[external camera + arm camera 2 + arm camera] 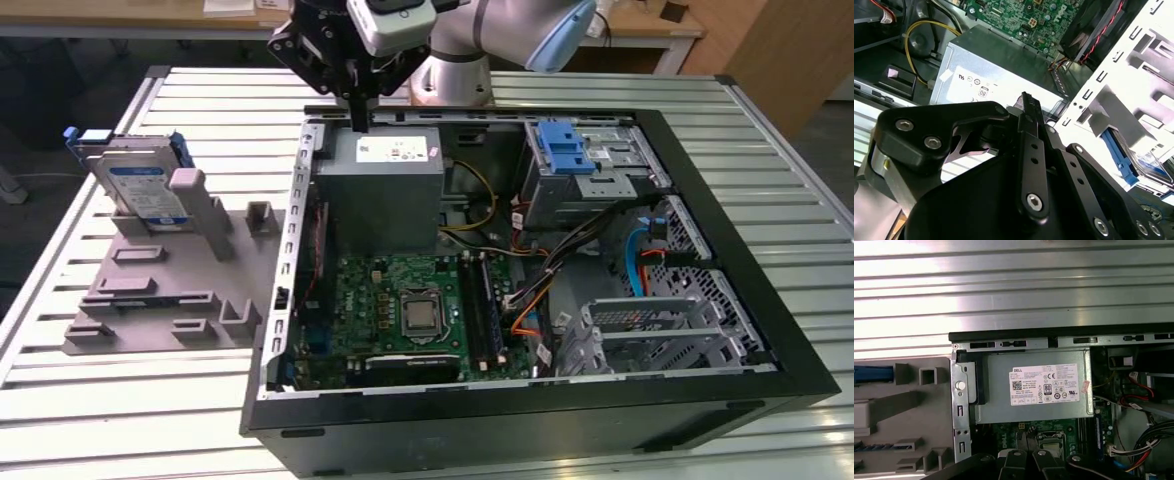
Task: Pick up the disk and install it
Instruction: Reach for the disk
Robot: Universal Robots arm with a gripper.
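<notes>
One disk (144,190) upright in stand (160,300) — well apart from tool (360,122), pressed together

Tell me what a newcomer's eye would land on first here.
The open computer case dominates the table, its green motherboard exposed. The arm's shut claw hangs over the grey power supply box. The disk stands on edge in a grey holder at the exterior view's left.

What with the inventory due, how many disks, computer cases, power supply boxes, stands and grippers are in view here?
disk: 1
computer case: 1
power supply box: 1
stand: 1
gripper: 1
Total: 5
</notes>
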